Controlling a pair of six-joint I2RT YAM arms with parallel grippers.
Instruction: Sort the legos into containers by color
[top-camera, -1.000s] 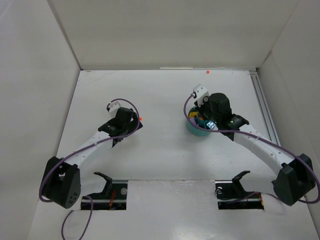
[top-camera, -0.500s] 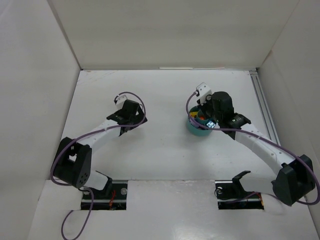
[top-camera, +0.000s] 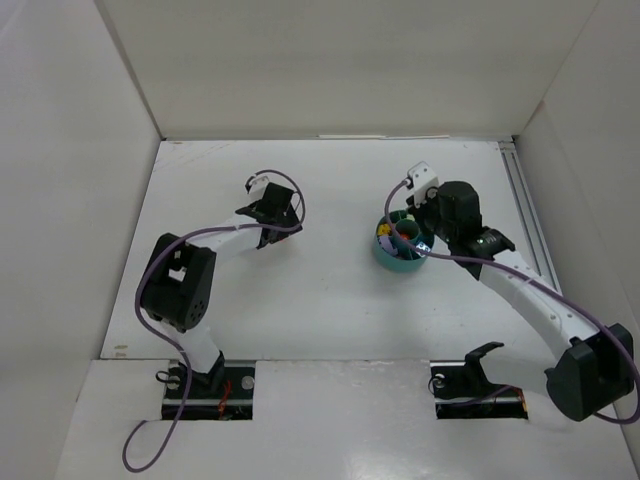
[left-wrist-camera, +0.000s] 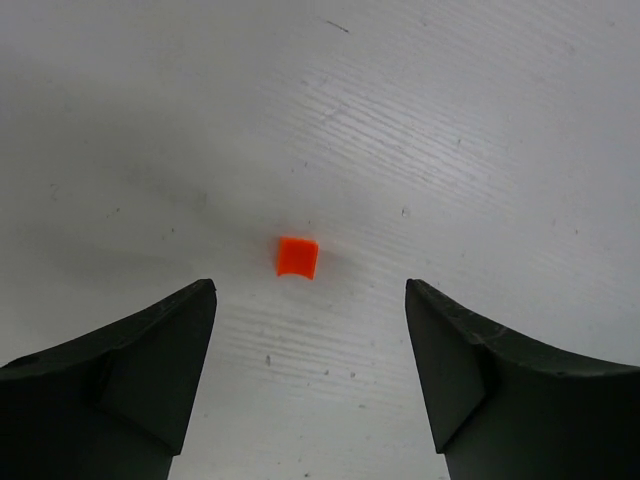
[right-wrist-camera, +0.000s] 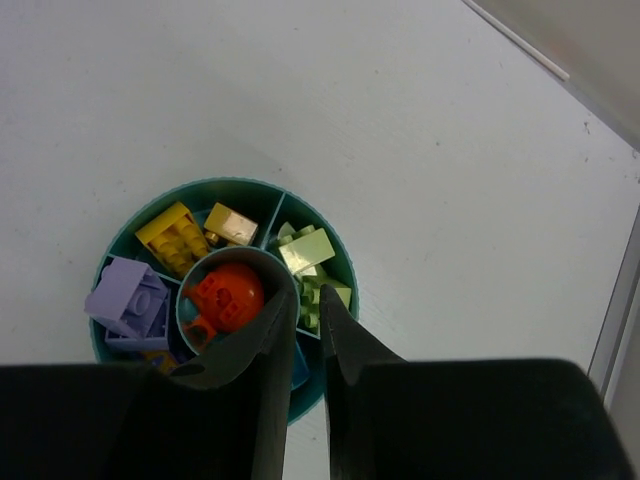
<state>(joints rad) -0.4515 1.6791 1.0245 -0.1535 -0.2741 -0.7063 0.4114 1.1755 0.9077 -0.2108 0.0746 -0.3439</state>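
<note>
A white table (top-camera: 330, 300) with white walls. The left gripper (left-wrist-camera: 308, 292) is wide open, with one orange brick (left-wrist-camera: 297, 257) mid-frame between its jaws, not touching. The right gripper (right-wrist-camera: 308, 285) (open just a crack, holding nothing) hangs over the teal dish (top-camera: 398, 264), right of middle, where legos (right-wrist-camera: 128, 300) lie sorted. I think only that brick is left. No writing to read.

The round teal plastic dish (top-camera: 395, 264) stands on the white table (top-camera: 330, 295), right of its middle. In the dish's central tube lies a round red-orange plastic piece (right-wrist-camera: 228, 293). Seen from the right wrist, purple plastic bricks (right-wrist-camera: 128, 300) lie in the left compartment, yellow plastic bricks (right-wrist-camera: 175, 235) behind them, and pale green plastic bricks (right-wrist-camera: 308, 250) on the right. A small orange plastic brick (left-wrist-camera: 297, 257) lies alone on the table's left half, well apart from the dish.
</note>
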